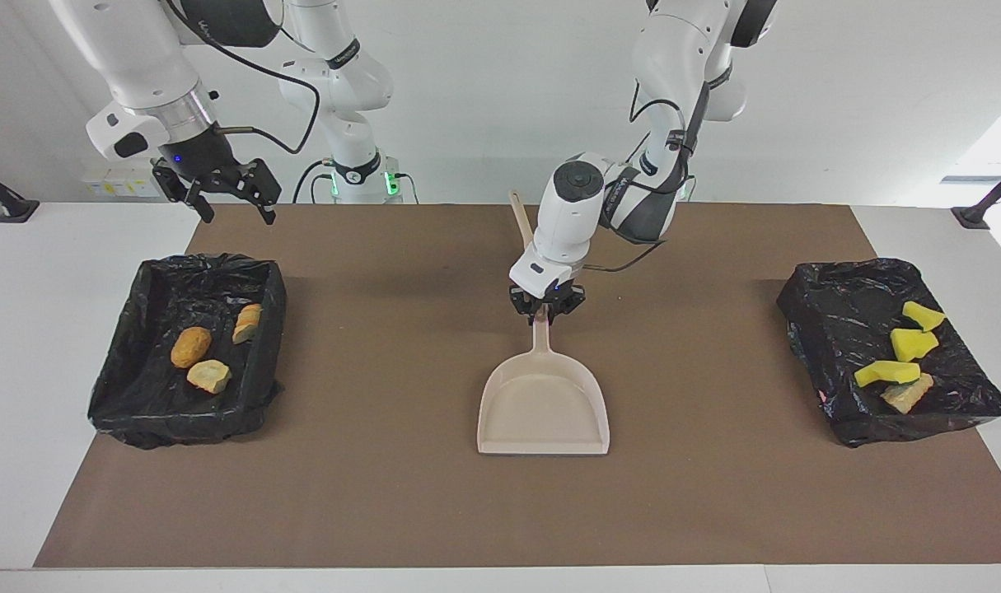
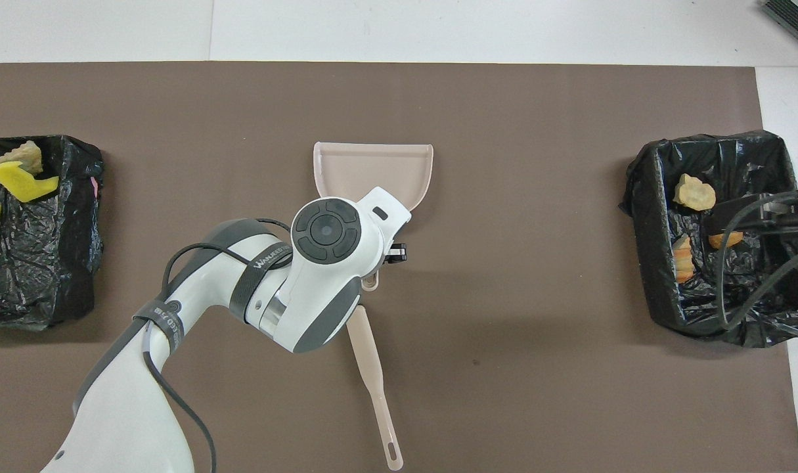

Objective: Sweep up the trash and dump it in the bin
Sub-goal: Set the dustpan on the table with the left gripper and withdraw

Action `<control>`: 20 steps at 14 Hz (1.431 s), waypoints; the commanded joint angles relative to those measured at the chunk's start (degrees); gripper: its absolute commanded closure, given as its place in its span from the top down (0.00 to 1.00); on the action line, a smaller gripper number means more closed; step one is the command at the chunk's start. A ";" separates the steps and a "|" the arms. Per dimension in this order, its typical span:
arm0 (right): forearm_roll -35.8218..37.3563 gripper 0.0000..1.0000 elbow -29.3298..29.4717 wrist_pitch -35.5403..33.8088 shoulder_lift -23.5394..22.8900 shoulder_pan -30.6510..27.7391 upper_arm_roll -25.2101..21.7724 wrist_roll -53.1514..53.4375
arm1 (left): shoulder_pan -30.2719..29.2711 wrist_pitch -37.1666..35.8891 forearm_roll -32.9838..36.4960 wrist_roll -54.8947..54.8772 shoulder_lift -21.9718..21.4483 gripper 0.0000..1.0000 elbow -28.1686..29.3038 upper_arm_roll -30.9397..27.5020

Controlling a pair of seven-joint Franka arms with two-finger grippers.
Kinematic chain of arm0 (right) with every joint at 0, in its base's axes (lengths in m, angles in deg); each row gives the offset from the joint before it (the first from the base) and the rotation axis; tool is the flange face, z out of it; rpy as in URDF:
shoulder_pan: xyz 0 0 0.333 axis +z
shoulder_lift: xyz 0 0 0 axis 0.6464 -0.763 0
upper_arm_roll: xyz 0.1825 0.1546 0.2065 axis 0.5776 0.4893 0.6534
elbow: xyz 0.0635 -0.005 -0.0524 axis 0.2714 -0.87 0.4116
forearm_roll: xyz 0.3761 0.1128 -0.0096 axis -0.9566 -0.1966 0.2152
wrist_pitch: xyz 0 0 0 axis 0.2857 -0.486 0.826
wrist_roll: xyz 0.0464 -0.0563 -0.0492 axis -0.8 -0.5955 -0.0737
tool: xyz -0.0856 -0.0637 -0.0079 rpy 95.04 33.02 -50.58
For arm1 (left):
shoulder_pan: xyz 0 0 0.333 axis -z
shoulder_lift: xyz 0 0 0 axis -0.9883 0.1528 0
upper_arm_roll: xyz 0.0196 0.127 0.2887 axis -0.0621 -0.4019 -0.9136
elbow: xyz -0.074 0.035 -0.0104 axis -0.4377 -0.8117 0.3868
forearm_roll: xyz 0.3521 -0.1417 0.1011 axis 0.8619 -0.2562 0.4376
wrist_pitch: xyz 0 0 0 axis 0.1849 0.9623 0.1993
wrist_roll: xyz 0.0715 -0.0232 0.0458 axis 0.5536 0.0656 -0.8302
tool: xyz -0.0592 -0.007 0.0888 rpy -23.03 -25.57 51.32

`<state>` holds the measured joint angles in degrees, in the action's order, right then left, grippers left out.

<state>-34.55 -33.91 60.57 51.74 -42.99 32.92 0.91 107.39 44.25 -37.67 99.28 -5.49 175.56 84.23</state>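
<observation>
**Dustpan set down at the middle of the mat, all trash already in the two bins**

At the middle of the brown mat (image 1: 401,511), the beige dustpan (image 1: 544,412) lies flat with its mouth pointing away from the robots. The left gripper (image 1: 547,308) is at the top end of the dustpan handle (image 1: 540,336). Its fingers stand on both sides of the handle, but whether they clamp it or have begun to let go cannot be told from these views. The left arm comes from its base, bends at the elbow and points its wrist almost straight down, so in the overhead view the wrist housing covers the gripper and most of the handle.

The trash is not on the mat. Three orange-tan bread-like lumps (image 1: 191,347) lie in the black-lined bin (image 1: 121,395) at the right arm's end of the table. Three yellow foam scraps (image 1: 912,344) and one more tan lump (image 1: 907,395) lie in the other black-lined bin (image 1: 813,329) at the left arm's end. The dustpan looks empty.

Judged from this, the sweeping and the dumping seem done, and the step in hand is putting the dustpan back. The next move probably calls for a clear release of the handle and a straight lift of the left gripper, so that the pan is not dragged. The brush (image 2: 372,374) lies just beside the handle end, nearer to the robots, so the retreat should avoid knocking it.

The right gripper (image 1: 224,191) waits with its fingers spread, empty, raised above the table edge near its bin.
</observation>
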 commanded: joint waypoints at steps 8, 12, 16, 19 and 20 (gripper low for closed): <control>-0.83 1.00 -1.28 0.97 1.16 0.08 0.55 1.19 | -6.57 -15.11 -0.71 0.94 -15.76 1.00 -1.30 -2.71; -0.83 1.00 -1.28 0.97 1.16 0.08 0.46 1.19 | -14.74 -24.86 -0.71 -15.54 -20.61 1.00 -2.97 -2.80; -0.83 1.00 -1.28 0.97 1.16 0.08 0.55 1.19 | -23.62 -29.79 -0.71 -31.03 -22.81 1.00 -3.06 -2.98; -0.83 1.00 -1.28 0.97 1.16 0.08 0.55 1.19 | -27.93 -36.63 -0.71 -35.45 -23.96 1.00 -8.66 -3.24; -0.83 1.00 -1.28 1.06 1.16 0.08 0.55 1.19 | -28.99 -39.97 -0.71 -35.54 -23.96 1.00 -11.38 -3.50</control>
<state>-34.65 -33.92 60.57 51.77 -42.75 33.20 0.92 80.43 10.56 -37.67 65.30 -28.52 169.22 80.41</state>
